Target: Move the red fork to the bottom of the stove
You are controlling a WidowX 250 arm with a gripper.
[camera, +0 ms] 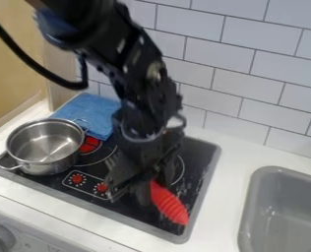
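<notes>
Camera view: black robot arm [135,64] enters from the top left and slants down over the toy stove [206,170]; a black cable [33,66] loops at its left. Claw [143,188] hangs low over the stove's dark top, right of the middle and towards the front. State of claw: cannot tell whether it is released, clenched or grasping the fork. Red fork [169,204]: the ridged red handle runs out from under the claw, slanting down and to the right, its rounded end near the stove's grey right rim in the front right part. The rest of the fork is hard to make out against the claw. Steel pot [46,152], round, upright, with a loop handle at each of two opposite sides, sits on the left part of the stove. Blue cloth [92,110], folded, lies at the back left, behind and to the right of the pot. Red burner marking [89,144] just right of the pot; two red printed dials [77,178] between pot and claw. Stove rests on a white bench [230,162]; grey sink [286,211] set into it at right. White tiled wall [243,74] behind; tan panel [14,59] at left. Grey knob [0,238] on the white front, bottom left corner.
</notes>
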